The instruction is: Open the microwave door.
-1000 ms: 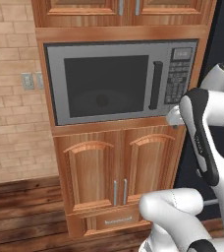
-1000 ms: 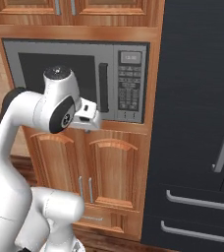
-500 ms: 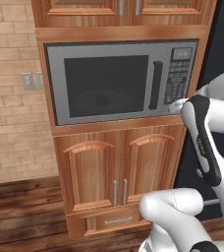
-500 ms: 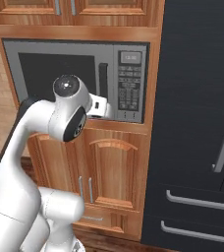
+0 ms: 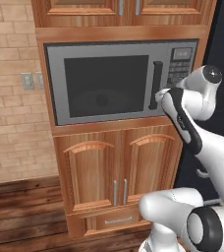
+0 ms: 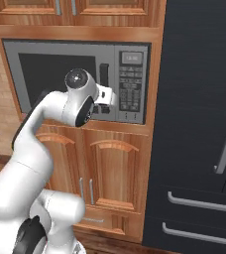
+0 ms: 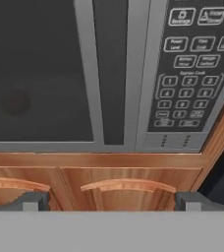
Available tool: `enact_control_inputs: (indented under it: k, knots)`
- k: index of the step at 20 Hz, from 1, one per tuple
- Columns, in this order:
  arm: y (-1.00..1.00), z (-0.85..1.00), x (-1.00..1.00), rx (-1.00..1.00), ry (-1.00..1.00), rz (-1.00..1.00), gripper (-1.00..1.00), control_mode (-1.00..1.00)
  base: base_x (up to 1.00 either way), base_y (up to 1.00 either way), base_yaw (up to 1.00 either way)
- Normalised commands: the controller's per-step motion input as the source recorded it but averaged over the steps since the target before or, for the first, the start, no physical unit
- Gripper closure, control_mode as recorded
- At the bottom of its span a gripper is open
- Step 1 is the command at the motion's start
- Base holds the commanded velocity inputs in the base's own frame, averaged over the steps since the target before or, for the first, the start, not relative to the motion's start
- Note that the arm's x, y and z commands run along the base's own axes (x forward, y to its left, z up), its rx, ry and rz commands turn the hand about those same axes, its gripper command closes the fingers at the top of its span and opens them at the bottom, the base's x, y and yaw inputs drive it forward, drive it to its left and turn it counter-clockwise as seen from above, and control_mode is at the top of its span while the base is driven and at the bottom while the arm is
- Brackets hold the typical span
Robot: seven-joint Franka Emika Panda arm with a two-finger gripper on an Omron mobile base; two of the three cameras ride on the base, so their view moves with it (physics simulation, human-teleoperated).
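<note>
- Fridge (image 6: 199,124): dark, fills the wall right of the oven column, not involved.
- Wood cabinet column (image 5: 119,172): holds the microwave (image 5: 121,74) at mid height, arched doors below, more cabinet doors above.
- Microwave door (image 5: 104,86): shut, flush w/ the frame, dark window, no gap at the edge that I can see.
- Keypad (image 7: 190,74): right of the door, close-up in the hand cam, not the target.
- Handle (image 7: 110,69): vertical black bar along the door's right side, between window and keypad. Hand cam has it just left of centre, running up out of frame.
- Gripper (image 5: 159,96): at the handle's lower part in the left base cam, looks very near or touching, can't tell which. Gripper (image 6: 110,95) sits right in front of the door's right edge in the right base cam.
- Fingertips (image 7: 33,201): spread wide in the hand cam, nothing between them, gripping nothing. They frame cabinet below the door, so the aim is low.
- Step, my read: approach/align phase, grasp not yet made.
- Next, my read: raise the hand so the bar sits between the fingers, push in, close, then pull along an arc; hinge is likely on the left.
</note>
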Motion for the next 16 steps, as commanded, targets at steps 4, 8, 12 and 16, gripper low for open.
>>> enact_control_inputs:
  k: [4, 8, 12, 16]
  knots:
    - [0.00, 0.00, 0.70, 0.01, 0.00, 0.00, -1.00, -1.00, 0.00, 0.00, 0.00]
    - [0.00, 0.00, 0.69, 0.02, 0.00, 0.00, -1.00, -1.00, 0.00, 0.00, 0.00]
    - [0.00, 0.00, 0.70, 0.05, -0.04, 0.00, -1.00, -1.00, 0.00, 0.00, 0.00]
    - [0.00, -0.05, 0.48, 0.04, -0.18, 0.00, -1.00, -1.00, 0.00, 0.00, 0.00]
